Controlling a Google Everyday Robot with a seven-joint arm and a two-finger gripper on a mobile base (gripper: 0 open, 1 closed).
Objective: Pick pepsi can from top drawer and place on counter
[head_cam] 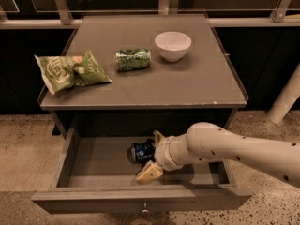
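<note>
The pepsi can (139, 152), dark blue, lies on its side in the open top drawer (93, 161), near the middle. My gripper (148, 156) reaches into the drawer from the right and is open. One finger (156, 136) is behind the can and the other finger (150, 172) is in front of it, apart from it. The can's right end is hidden by the gripper. The counter (187, 83) is the tabletop above the drawer.
On the counter lie a green chip bag (70, 70) at the left, a green patterned can (133, 59) on its side, and a white bowl (173, 45). A white post (286, 102) stands at the right. The drawer front has a small knob (145, 209).
</note>
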